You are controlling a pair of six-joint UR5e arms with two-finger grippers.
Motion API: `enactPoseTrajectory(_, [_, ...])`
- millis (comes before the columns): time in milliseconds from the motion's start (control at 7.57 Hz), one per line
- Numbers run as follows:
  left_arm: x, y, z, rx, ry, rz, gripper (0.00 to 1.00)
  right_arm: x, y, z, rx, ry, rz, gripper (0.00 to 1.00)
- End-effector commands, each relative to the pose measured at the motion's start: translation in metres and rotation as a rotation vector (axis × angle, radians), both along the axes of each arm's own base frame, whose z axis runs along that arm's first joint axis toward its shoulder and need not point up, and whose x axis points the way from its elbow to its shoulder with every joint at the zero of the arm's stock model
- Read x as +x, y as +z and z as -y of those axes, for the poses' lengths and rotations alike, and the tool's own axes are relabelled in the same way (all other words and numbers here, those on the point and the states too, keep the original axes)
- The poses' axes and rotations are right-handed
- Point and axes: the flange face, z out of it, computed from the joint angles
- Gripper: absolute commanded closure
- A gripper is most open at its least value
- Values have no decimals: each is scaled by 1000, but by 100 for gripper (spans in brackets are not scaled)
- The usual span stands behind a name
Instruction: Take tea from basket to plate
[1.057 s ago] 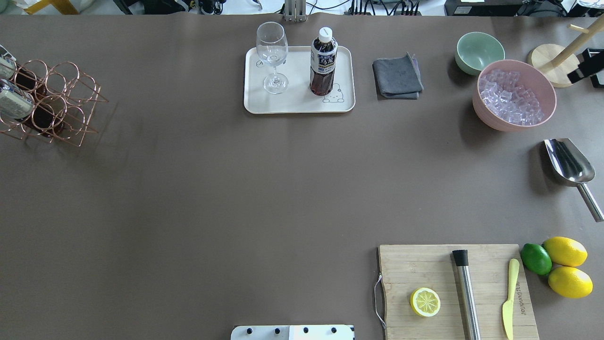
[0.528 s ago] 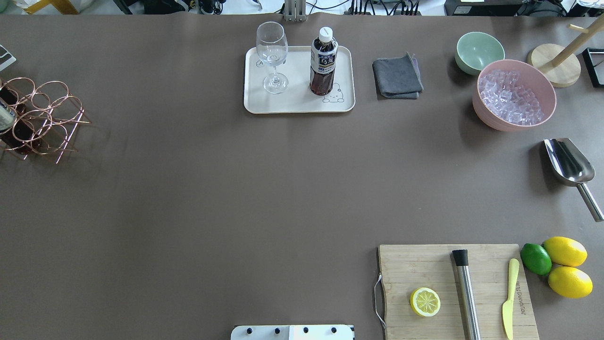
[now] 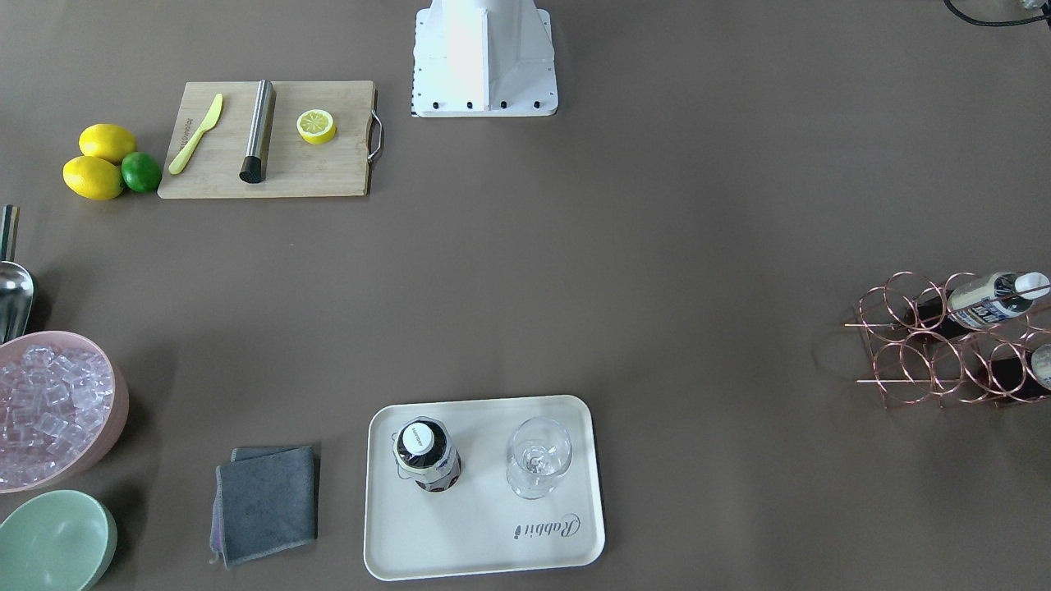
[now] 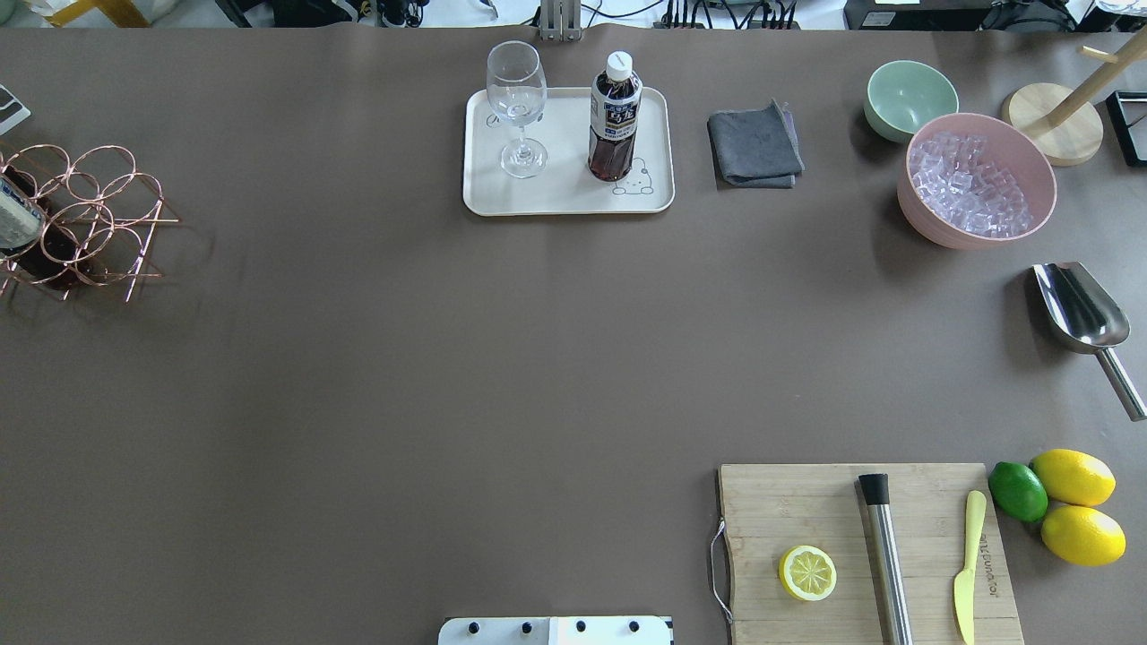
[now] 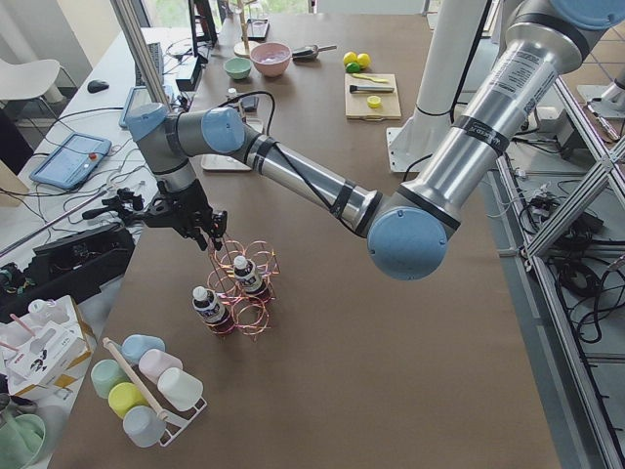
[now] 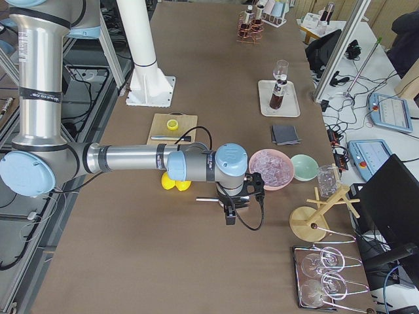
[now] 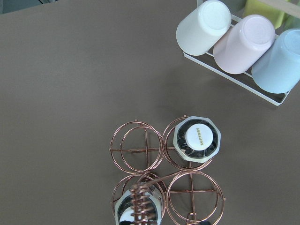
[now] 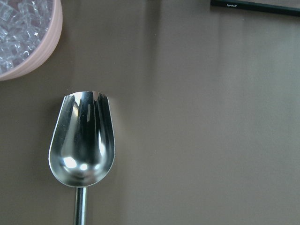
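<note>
Currently: tea (image 4: 614,116) upright on plate (image 4: 568,193), upper centre; basket (image 4: 85,224) holding two bottles (image 3: 989,300), far left; left pincer (image 5: 211,237), right pincer (image 6: 229,214): apart or together, cannot tell

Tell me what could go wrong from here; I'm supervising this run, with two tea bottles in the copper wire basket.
1. The left gripper is at the tall handle of the rose-gold wire basket; its grip cannot be judged. A sideways pull could tip the basket and its two dark tea bottles.
2. On the cream rectangular tray, a white-capped tea bottle stands beside a clear stemmed wine glass; another bottle set there might knock the glass.
</note>
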Motion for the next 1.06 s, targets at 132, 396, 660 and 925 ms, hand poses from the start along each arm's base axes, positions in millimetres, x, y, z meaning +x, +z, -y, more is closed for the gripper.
enactPoseTrajectory(132, [-10,-29,-33,-19,-10,3,2,1,19,-4,-37,7,-6,0])
enactPoseTrajectory(396, [-17,-54,-83,-18,-13,-1,2,0,26,-4,-52,7,-2,0])
enactPoseTrajectory(660, [-22,-78,-113,-33,-28,-30,2,0,26,-3,-50,6,-2,0])
enactPoseTrajectory(925, [-35,-82,-168,4,-73,-119,2,0,24,-2,-44,6,-3,0])
